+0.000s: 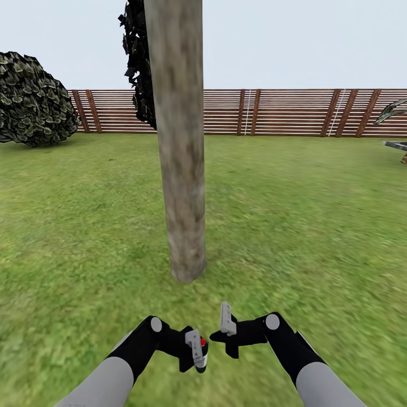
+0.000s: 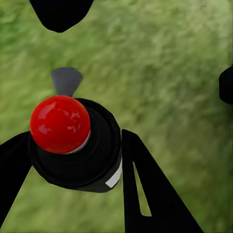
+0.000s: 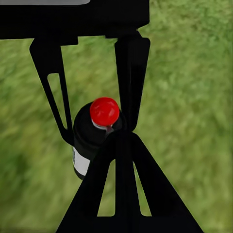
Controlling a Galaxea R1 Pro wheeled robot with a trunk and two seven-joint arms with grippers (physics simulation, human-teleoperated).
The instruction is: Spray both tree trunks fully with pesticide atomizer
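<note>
The pale mottled tree trunk [image 1: 181, 169] rises from the lawn [image 1: 316, 226] straight ahead, its base a short way beyond both grippers. My left gripper [image 1: 199, 353] is shut on the pesticide atomizer [image 1: 203, 343], a small black bottle with a red round top. In the left wrist view the atomizer [image 2: 73, 145] sits between the two black fingers [image 2: 145, 194], above grass. My right gripper [image 1: 229, 330] is shut and holds nothing, hovering just beside the left one. From the right wrist view its joined fingertips [image 3: 121, 145] almost touch the atomizer [image 3: 90, 136].
A brown slat fence [image 1: 282, 113] closes the far side of the garden. A rounded dark shrub [image 1: 34, 102] stands at the far left, and dark foliage [image 1: 138, 62] hangs behind the trunk. Palm fronds [image 1: 395, 110] and a low object [image 1: 397, 146] sit at the far right.
</note>
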